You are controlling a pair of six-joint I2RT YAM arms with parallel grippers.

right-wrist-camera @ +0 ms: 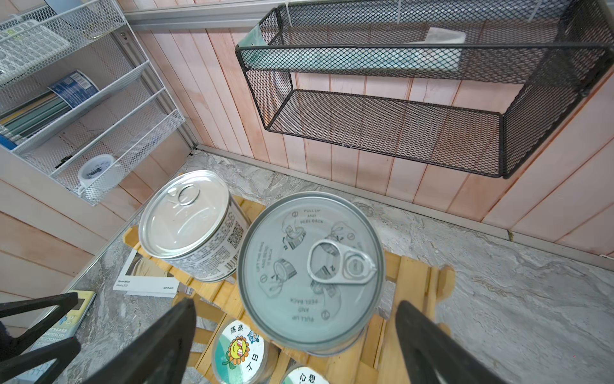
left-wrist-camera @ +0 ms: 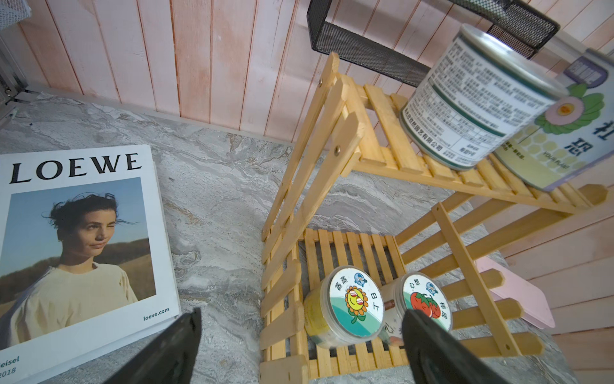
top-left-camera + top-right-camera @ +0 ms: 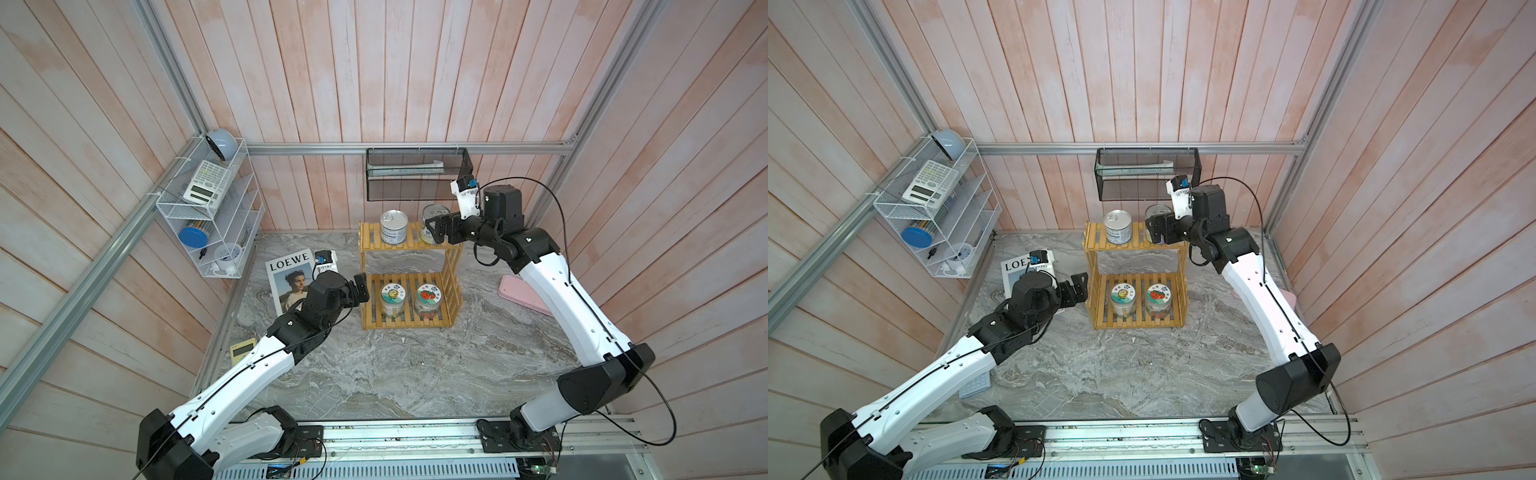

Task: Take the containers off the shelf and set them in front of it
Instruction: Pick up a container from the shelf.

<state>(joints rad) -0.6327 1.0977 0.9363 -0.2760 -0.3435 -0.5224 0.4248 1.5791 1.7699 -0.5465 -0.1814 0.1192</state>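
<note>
The wooden slatted shelf (image 3: 371, 237) stands at the back of the marble table. On its upper tier are a white-label tin can (image 3: 392, 226) and a taller purple-label can (image 3: 428, 218). Two clear jars sit on the lower tier, one with a sunflower lid (image 3: 392, 296) and one with a tomato lid (image 3: 429, 297). My right gripper (image 3: 436, 230) is open, level with the taller can (image 1: 310, 269), its fingers on either side and not touching. My left gripper (image 3: 360, 286) is open just left of the lower tier, pointing at the sunflower jar (image 2: 355, 304).
A LOEWE magazine (image 3: 291, 276) lies left of the shelf under my left wrist. A black mesh basket (image 3: 417, 174) hangs on the wall just above the cans. A white wire rack (image 3: 212, 212) is at the far left, a pink board (image 3: 523, 293) at the right, and a small calculator (image 3: 243, 350) near the left edge.
</note>
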